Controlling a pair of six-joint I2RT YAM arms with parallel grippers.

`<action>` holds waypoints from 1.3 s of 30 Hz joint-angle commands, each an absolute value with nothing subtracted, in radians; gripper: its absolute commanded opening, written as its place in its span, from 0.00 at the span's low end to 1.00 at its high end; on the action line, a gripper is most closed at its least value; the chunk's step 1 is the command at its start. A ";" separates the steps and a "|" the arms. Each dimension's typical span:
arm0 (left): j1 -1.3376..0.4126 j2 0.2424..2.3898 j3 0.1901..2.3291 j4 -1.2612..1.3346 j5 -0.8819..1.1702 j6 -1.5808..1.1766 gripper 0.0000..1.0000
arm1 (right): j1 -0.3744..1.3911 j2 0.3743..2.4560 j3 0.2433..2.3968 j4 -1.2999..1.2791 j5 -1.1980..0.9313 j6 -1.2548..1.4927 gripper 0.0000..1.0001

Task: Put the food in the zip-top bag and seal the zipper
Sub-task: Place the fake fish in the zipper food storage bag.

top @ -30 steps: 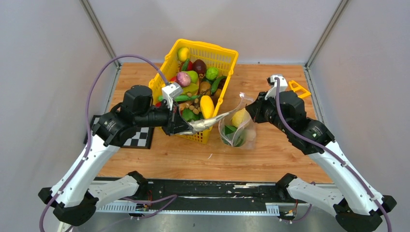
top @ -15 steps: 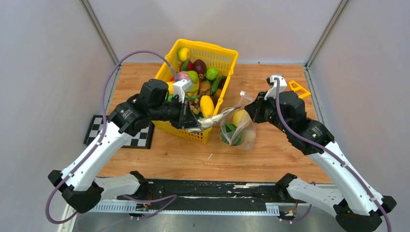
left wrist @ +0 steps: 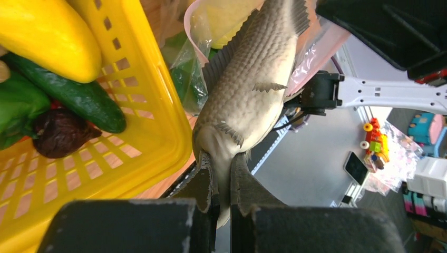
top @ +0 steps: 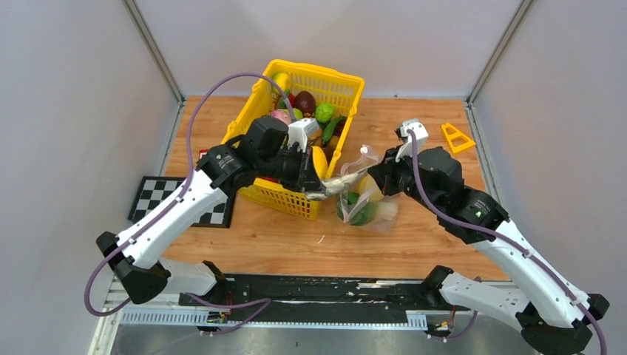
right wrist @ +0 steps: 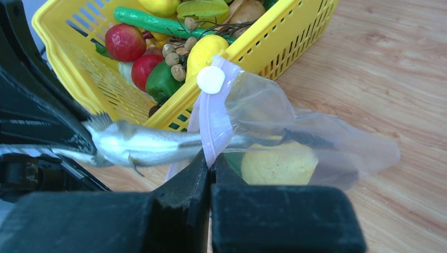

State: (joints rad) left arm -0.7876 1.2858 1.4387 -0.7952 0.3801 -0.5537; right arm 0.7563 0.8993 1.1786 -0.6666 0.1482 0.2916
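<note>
Top external: wooden worktop [top: 259, 233] boxed by grey walls [top: 74, 111].
Left claw [left wrist: 221, 161] pinches a toy fish [left wrist: 253, 100]; right claw [right wrist: 210, 159] pinches the bag [right wrist: 316, 132] beside the basket [top: 288, 201].

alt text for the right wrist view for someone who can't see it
The right arm's fingers pinch the pink zipper of the clear bag, as a grey toy fish pokes into its mouth beside a yellow fruit. A yellow basket of toy produce stands behind on the wooden table.
</note>
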 commanded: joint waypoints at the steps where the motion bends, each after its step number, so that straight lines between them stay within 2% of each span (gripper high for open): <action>1: -0.792 1.286 1.571 -0.904 0.280 -0.505 0.03 | 0.822 0.888 1.184 -0.567 0.217 0.201 0.00; 7: -0.792 1.365 1.744 -1.036 0.293 -0.453 0.05 | 0.932 0.907 1.183 -0.549 0.340 0.125 0.00; 17: -0.799 1.381 1.628 -0.879 0.388 -0.534 0.02 | 0.995 0.918 1.157 -0.459 0.390 0.115 0.00; 22: -0.800 1.456 1.703 -0.992 0.355 -0.451 0.07 | 0.997 0.919 1.152 -0.470 0.395 0.101 0.00; 29: -0.816 1.587 1.848 -1.028 0.376 -0.415 0.06 | 0.999 0.917 1.142 -0.463 0.388 0.093 0.00; 31: -0.818 1.603 1.864 -1.020 0.383 -0.409 0.15 | 0.999 0.915 1.139 -0.466 0.399 0.093 0.00; 35: -0.818 1.576 1.837 -0.977 0.371 -0.397 0.57 | 0.999 0.903 1.121 -0.461 0.443 0.113 0.00; 39: -0.818 1.495 1.738 -0.886 0.345 -0.396 0.77 | 0.998 0.896 1.099 -0.445 0.475 0.145 0.00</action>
State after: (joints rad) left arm -0.8112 1.5970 1.7962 -0.9974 0.3584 -0.4122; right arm 0.9882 0.9226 1.1072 -0.5407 0.4271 0.1120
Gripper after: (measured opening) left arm 0.689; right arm 0.013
